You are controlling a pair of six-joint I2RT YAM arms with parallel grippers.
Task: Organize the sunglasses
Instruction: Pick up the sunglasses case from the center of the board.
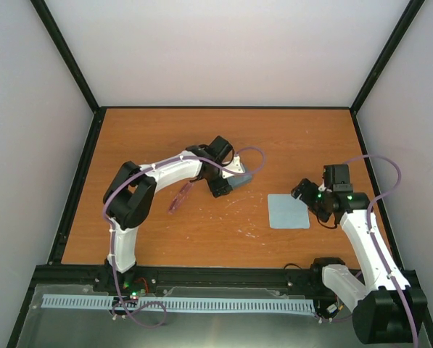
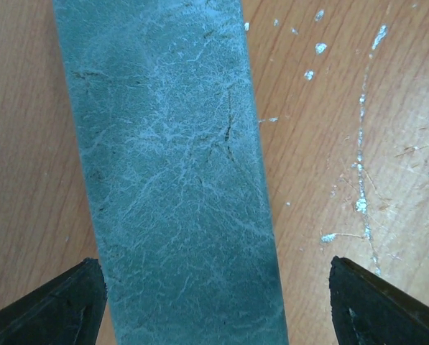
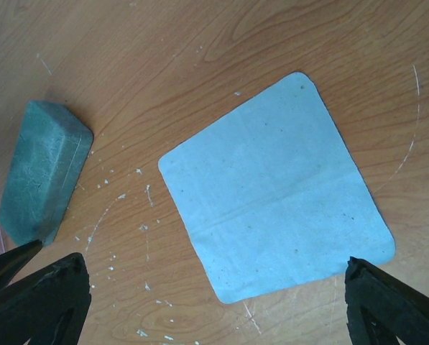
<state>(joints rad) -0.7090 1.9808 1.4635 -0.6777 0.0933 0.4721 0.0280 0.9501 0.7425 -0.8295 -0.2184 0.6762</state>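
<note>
**Both claws spread, sunglasses lying loose on the table**

Top view: my left claw (image 1: 229,184) reaches out to the middle of the table (image 1: 201,130), set over the near end of the case (image 1: 242,180). The sunglasses (image 1: 180,197) lie flat on the wood just left of that claw, aslant beside my left forearm and clear of the case; neither claw holds them. My right claw (image 1: 307,194) hangs at the right edge of the cloth (image 1: 287,212), which lies flat well right of the case.

Left wrist: my left claw (image 2: 215,272) is released, its jaws spread to either side of the case (image 2: 171,172). The left fingertip sits right at the case's edge; the right one stands off, with bare table (image 2: 329,144) between.

Right wrist: my right claw (image 3: 214,266) is spread wide, grasping nothing, above the near corner of the cloth (image 3: 271,194). The case (image 3: 42,172) lies off to the left, apart from the cloth.
</note>
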